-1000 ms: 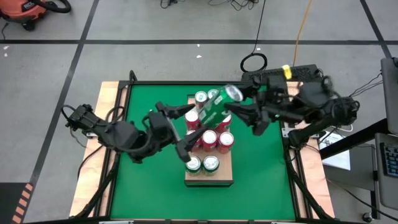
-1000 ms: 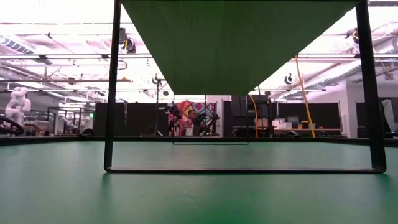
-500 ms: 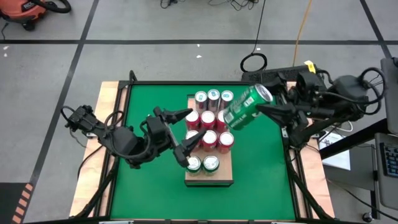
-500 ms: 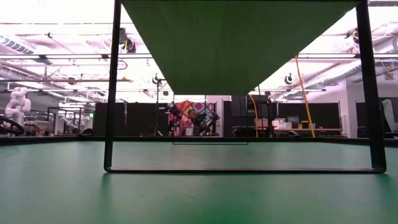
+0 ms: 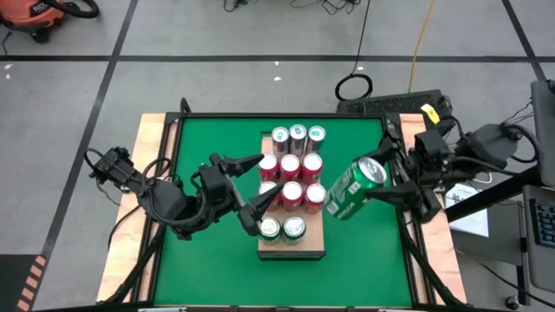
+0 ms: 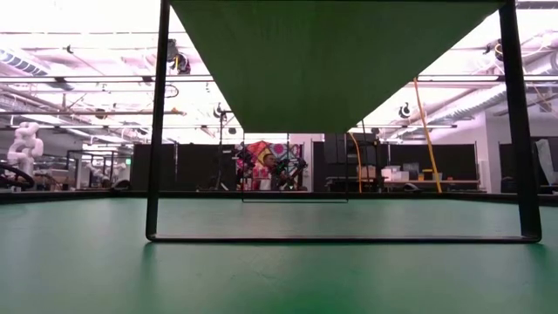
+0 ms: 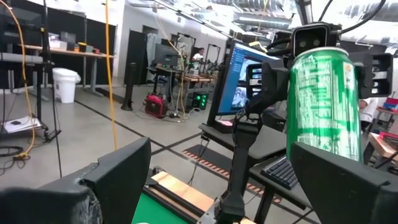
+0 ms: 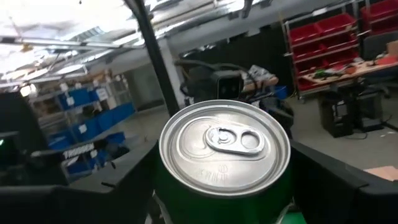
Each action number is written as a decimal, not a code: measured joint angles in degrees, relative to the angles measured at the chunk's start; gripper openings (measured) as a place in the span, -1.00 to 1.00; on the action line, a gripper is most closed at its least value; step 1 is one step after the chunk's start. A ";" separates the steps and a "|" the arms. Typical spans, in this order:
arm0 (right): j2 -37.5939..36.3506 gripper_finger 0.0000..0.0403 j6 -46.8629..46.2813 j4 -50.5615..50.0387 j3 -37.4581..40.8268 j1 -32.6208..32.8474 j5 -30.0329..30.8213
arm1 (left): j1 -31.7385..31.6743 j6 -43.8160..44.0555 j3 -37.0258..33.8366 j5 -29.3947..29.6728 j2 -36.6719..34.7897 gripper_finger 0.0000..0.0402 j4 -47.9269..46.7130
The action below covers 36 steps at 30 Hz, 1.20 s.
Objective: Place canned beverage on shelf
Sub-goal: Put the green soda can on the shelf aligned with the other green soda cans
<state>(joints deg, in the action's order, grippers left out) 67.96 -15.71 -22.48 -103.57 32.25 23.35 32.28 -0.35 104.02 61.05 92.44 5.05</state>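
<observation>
Left gripper spread wide above the tabletop's middle, right gripper clamped near the right edge

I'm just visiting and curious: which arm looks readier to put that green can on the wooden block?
Probably the right: its tool already holds the green can beside the shelf. The left tool is open and empty.

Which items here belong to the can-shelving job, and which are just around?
Job:
- green can, held by right gripper
- shelf with red and green cans
- left gripper, open beside the shelf

Around:
- keyboard
- cable coil
</observation>
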 joint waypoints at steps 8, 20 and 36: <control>-0.11 0.46 0.62 -3.33 0.00 4.14 0.22 | 0.64 0.03 -0.04 1.28 0.00 0.91 0.00; -0.04 0.46 1.48 -8.47 0.15 5.39 0.57 | 1.47 0.05 -0.06 1.34 0.00 0.91 -0.04; -1.21 0.46 -0.45 -7.23 17.13 6.82 0.40 | 5.04 0.05 -0.06 2.59 0.00 0.91 -0.04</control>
<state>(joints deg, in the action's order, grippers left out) 66.75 -16.16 -29.70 -86.44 39.07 23.75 37.32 -0.30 103.96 63.65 92.44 5.02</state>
